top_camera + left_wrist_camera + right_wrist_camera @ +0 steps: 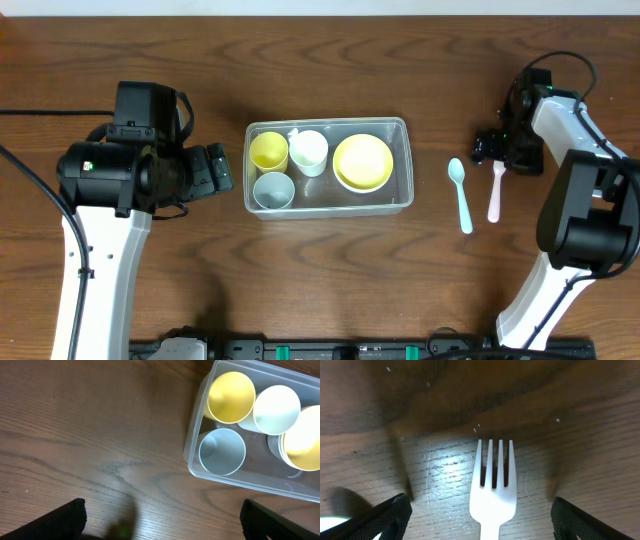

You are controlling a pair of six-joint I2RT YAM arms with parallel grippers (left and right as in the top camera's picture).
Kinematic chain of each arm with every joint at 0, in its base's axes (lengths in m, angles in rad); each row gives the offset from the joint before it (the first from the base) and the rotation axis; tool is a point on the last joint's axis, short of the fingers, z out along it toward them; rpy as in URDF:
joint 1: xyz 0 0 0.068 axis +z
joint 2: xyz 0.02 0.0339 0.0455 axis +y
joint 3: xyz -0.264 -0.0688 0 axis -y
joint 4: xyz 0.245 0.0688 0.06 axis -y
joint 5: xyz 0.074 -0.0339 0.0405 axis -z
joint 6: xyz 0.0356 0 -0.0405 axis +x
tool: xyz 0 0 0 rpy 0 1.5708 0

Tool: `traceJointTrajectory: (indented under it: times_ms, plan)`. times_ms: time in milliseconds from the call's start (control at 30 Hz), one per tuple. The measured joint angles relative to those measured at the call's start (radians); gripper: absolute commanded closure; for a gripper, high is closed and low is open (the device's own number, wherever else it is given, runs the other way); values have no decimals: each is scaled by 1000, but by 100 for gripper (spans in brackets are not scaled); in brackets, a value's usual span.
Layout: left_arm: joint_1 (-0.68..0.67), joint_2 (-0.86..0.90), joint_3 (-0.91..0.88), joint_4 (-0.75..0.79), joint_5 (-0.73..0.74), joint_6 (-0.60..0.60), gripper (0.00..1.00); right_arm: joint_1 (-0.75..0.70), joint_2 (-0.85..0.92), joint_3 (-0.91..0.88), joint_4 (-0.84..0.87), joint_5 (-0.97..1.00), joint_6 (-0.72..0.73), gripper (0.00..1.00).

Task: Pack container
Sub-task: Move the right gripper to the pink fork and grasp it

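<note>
The clear plastic container (330,122) stands mid-table. It holds a yellow cup (268,150), a white cup (308,150), a grey-blue cup (273,190) and a yellow bowl (362,162). My left gripper (218,170) is open and empty, just left of the container (191,445); its fingers (162,520) frame bare wood. My right gripper (497,152) is open, low over the tines of a pale pink fork (495,192). In the right wrist view the fork (493,485) lies flat between the spread fingers (480,520), untouched.
A light blue spoon (460,195) lies on the table between the container and the fork. The table is dark wood. Arm bases and cables sit at the front edge and at the left.
</note>
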Motion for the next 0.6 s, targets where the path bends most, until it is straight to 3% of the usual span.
traceJointTrajectory:
  times_ms: [333,600]
  plan:
    - [0,0,0,0,0,0,2,0,5,0,-2,-10,-1,9]
    - [0,0,0,0,0,0,2,-10,5,-6,5,-17,-4,25]
